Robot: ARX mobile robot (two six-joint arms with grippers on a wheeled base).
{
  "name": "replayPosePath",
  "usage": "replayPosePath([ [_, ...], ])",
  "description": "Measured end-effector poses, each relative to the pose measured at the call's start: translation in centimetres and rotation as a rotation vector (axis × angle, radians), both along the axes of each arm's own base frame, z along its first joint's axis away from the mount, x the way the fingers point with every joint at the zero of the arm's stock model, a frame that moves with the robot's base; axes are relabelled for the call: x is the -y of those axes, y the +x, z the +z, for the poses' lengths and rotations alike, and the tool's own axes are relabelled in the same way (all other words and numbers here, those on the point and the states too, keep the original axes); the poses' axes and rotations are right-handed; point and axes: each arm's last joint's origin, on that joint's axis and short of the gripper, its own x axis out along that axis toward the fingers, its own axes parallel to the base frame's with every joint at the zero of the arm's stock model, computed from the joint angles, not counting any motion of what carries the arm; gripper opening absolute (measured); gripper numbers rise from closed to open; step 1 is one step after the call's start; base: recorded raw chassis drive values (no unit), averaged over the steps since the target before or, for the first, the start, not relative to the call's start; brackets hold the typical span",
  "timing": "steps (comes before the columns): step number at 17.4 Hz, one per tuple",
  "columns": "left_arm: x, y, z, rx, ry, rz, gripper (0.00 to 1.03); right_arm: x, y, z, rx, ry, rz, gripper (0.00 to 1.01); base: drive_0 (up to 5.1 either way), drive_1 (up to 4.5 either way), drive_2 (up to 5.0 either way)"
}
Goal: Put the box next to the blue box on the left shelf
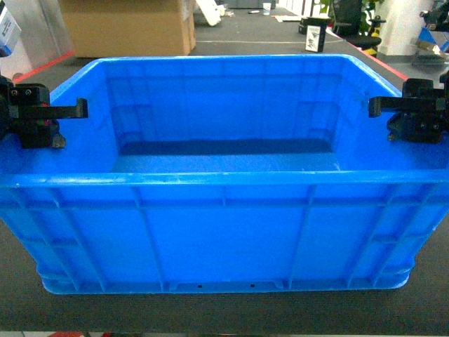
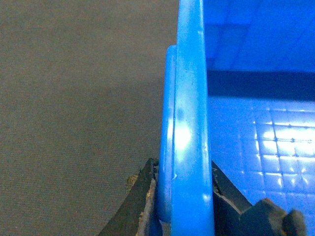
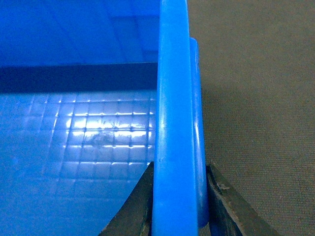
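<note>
- The box (image 1: 224,232), a large bright-blue plastic crate with ribbed outer walls and a thick rim, fills most of the head view and is seen standing on a dark grey surface (image 1: 224,312).
- Nothing is seen inside the box; a faint square-grid pattern is shown on its inner floor in both wrist views.
- The left hand (image 1: 70,111) is placed at the box's left short wall, with one black finger laid over the rim and pointing inward.
- In the left wrist view the left hand (image 2: 184,196) is seen closed on the rim: one dark finger is pressed against the outer side, the other against the inner side.
- The right hand (image 1: 382,107) is placed at the opposite short wall, mirrored, its finger reaching inward over the rim.
- In the right wrist view the right hand (image 3: 179,196) is likewise clamped on the rim, a finger touching each side of it.
- Beyond the box, a large cardboard carton (image 1: 126,28) is seen on the floor at upper left.
- A red line (image 1: 42,67) is marked on the floor near the carton.
</note>
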Motion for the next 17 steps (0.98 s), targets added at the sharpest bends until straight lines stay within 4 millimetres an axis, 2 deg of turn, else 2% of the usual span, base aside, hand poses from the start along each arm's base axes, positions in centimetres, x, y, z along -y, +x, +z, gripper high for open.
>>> replayPosePath([
  [2, -0.2, -1.1, 0.1, 0.03, 0.006, -0.002, 0.21, -0.4, -1.0, 0.1, 0.039, 0.006, 0.014, 0.22, 0.0, 0.0, 0.0],
  [4, -0.2, -2.6, 0.7, 0.11, 0.044, -0.009, 0.21, -0.8, -3.0, 0.1, 0.119, 0.014, 0.023, 0.22, 0.0, 0.0, 0.0],
  [6, 0.0, -4.7, 2.4, 0.262, 0.042, -0.014, 0.21, -0.6, -5.4, 1.8, 0.263, 0.009, 0.0, 0.21, 0.0, 0.0, 0.0],
  [8, 0.3, -7.9, 4.1, 0.418, 0.021, -0.019, 0.21, -0.1, -8.8, 4.1, 0.416, -0.004, -0.023, 0.21, 0.0, 0.0, 0.0],
  [10, 0.7, -11.1, 3.8, 0.497, 0.024, -0.009, 0.21, 0.5, -11.9, 4.1, 0.47, -0.019, -0.038, 0.21, 0.0, 0.0, 0.0],
  [13, 1.2, -15.2, 1.8, 0.458, 0.042, -0.024, 0.21, 1.4, -16.3, 1.7, 0.415, -0.043, -0.058, 0.21, 0.0, 0.0, 0.0],
  [14, 1.2, -16.2, 1.7, 0.467, 0.043, -0.029, 0.21, 1.5, -17.2, 1.5, 0.417, -0.043, -0.06, 0.21, 0.0, 0.0, 0.0],
  [16, 1.3, -17.9, 2.7, 0.558, 0.032, -0.032, 0.21, 1.6, -18.6, 2.5, 0.496, -0.041, -0.069, 0.21, 0.0, 0.0, 0.0],
  [17, 1.5, -18.6, 3.1, 0.628, 0.042, -0.019, 0.21, 1.1, -19.5, 3.3, 0.606, -0.078, -0.096, 0.21, 0.0, 0.0, 0.0],
])
